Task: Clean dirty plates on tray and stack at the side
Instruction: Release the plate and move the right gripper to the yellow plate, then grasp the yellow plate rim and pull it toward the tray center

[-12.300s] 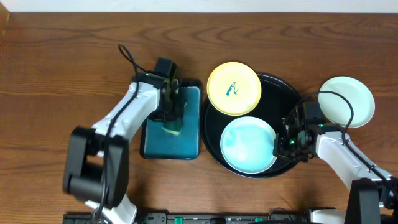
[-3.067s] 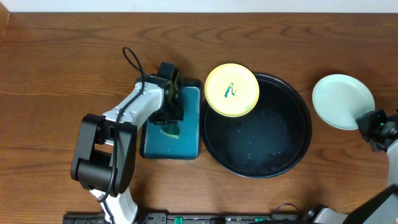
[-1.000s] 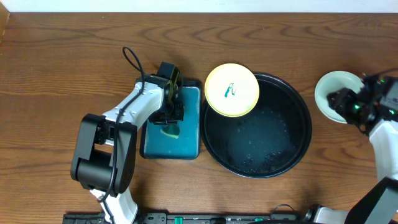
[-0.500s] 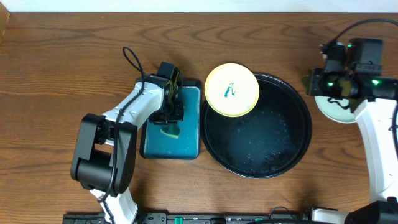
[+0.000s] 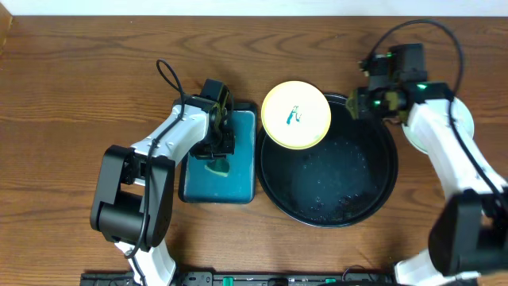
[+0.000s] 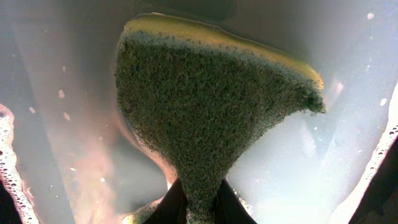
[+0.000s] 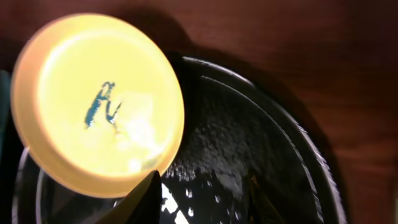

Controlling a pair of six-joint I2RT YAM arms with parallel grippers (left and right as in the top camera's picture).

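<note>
A yellow plate (image 5: 296, 115) with a blue-green smear lies on the upper-left rim of the round black tray (image 5: 373, 187). It also shows in the right wrist view (image 7: 93, 106), over the wet tray (image 7: 249, 143). My right gripper (image 5: 363, 104) (image 7: 205, 199) is open and empty, above the tray's upper-right part, just right of the yellow plate. My left gripper (image 5: 216, 149) (image 6: 199, 202) is shut on a green-and-yellow sponge (image 6: 205, 99) (image 5: 218, 166) inside the teal basin (image 5: 238, 187). Pale clean plates (image 5: 468, 123) lie at the right, mostly hidden by my right arm.
The teal basin holds soapy water and stands directly left of the tray. The tray floor is wet with droplets. Bare wooden table (image 5: 79, 95) lies on the left and along the back. My right arm reaches across the table's right side.
The blue plate has gone from the tray to the right side. My right arm has swung left from the plate stack to the tray's upper rim. The left arm has not moved.
</note>
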